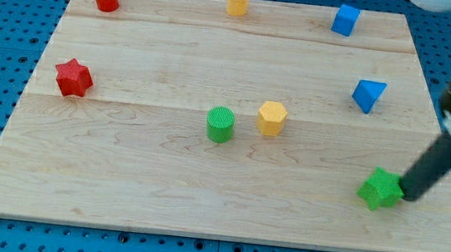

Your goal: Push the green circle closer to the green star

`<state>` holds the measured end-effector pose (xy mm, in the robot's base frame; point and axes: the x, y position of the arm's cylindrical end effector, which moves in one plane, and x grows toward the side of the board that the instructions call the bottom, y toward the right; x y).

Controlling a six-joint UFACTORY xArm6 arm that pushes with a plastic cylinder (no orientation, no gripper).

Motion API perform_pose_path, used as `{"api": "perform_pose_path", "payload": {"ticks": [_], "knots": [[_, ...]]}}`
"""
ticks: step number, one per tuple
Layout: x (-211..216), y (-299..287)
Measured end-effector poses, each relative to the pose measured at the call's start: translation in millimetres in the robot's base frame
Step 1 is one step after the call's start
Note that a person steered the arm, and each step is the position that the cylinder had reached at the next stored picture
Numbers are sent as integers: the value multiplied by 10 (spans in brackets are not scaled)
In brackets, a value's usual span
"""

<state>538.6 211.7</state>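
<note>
Tip-first: my tip (410, 196), a bare rod with nothing to grasp, touches the green star block (381, 189) at the view's lower right; the green ribbed circle block (220, 125) lies well apart, toward the view's left near the board's centre.

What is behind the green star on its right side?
My tip sits right against the green star, on its right. The rod hides the board just beyond it. The green circle is far off to the view's left.
</note>
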Motion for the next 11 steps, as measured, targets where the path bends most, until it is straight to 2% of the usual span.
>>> {"api": "perform_pose_path", "payload": {"ticks": [1,2,3,4,5,6,7,8,9,10,11], "knots": [[-415,183],[-574,-610],[-476,-1046],[-160,-1809],[51,-2186],[-594,-2739],[-814,-2087],[-655,-1145],[-557,-962],[-845,-1657],[-463,-1758]]}}
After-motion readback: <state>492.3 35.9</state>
